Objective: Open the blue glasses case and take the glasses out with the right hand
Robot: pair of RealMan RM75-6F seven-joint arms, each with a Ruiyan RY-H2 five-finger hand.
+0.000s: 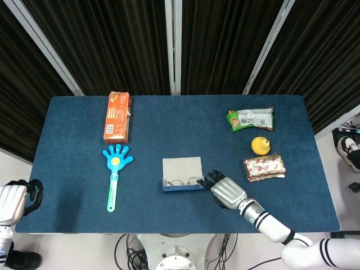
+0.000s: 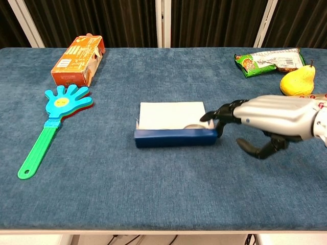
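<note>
A shallow rectangular blue glasses case (image 1: 183, 174) with a pale grey lining lies open mid-desk, thin wire-framed glasses (image 1: 180, 181) inside along its near wall. The silver right hand (image 1: 225, 190), fingers (image 2: 222, 113) apart and holding nothing, touches the case's right end. The left hand (image 1: 16, 199) hangs off the desk's edge, fingers curled.

Right robot hand (image 1: 226, 190) beside open glasses case (image 1: 182, 174)
</note>
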